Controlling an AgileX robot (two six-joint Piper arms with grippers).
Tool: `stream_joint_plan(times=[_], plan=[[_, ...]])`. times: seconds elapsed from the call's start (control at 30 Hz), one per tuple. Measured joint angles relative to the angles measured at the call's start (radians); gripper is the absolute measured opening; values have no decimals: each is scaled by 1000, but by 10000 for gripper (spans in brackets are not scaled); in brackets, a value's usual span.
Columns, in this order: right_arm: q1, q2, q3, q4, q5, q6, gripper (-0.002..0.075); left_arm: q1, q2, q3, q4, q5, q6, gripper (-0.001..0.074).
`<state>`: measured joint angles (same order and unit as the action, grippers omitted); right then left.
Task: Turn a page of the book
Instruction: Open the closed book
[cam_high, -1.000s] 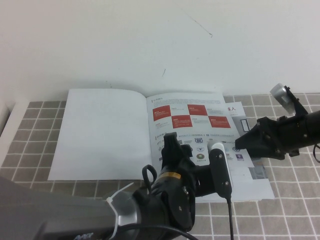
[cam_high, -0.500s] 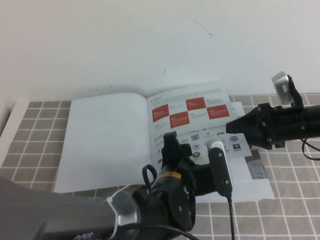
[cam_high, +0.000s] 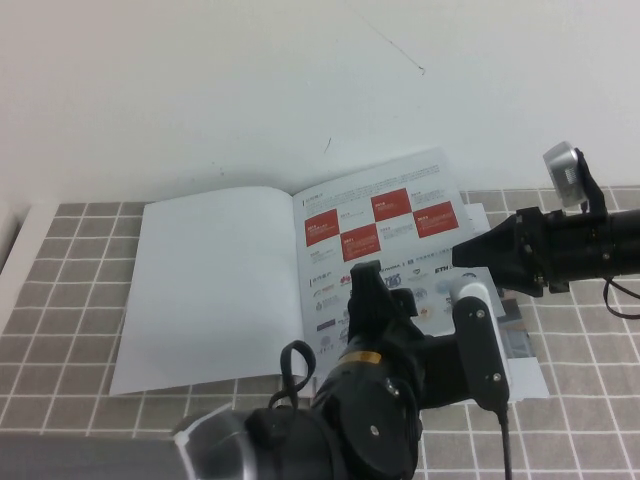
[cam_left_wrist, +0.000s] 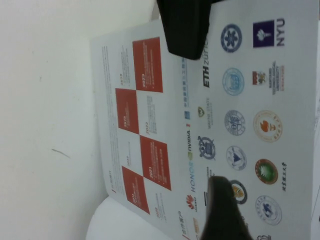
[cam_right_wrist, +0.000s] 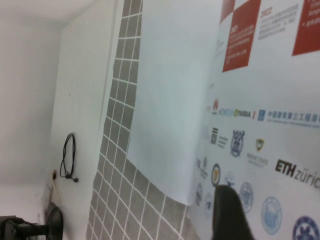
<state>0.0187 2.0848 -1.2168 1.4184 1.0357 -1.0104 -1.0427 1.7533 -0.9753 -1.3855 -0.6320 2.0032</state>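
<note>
The book (cam_high: 215, 280) lies open on the tiled table, its left sheet blank white. The page (cam_high: 385, 225) with red squares and rows of logos is on the right, its outer edge raised off the table. My right gripper (cam_high: 462, 255) reaches in from the right and is still open at that raised edge. In the right wrist view one dark finger (cam_right_wrist: 227, 212) lies over the page (cam_right_wrist: 260, 100). My left gripper (cam_high: 368, 290) hovers over the page's lower logo rows. In the left wrist view one finger (cam_left_wrist: 222, 210) shows over the page (cam_left_wrist: 150, 125), with the right gripper's tip (cam_left_wrist: 185, 25) beyond.
A larger printed piece with grey photos (cam_high: 515, 335) lies under the book at the right. The white wall (cam_high: 300, 90) stands right behind the book. The grey tiled table (cam_high: 60, 330) shows at the left and along the front.
The page's outer edge has risen higher and swung left with my right gripper. My left arm has shifted a little to the right over the page's lower part.
</note>
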Motion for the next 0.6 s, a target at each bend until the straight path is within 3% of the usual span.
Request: stream_joint_plan(times=[0.3,0.6], plan=[[0,0,0,90,59,-67,368,-37,-218,13,-329,27,257,373],[21,0,0,156,116,-98,367,-37,-326,223,-364,399,315,374]])
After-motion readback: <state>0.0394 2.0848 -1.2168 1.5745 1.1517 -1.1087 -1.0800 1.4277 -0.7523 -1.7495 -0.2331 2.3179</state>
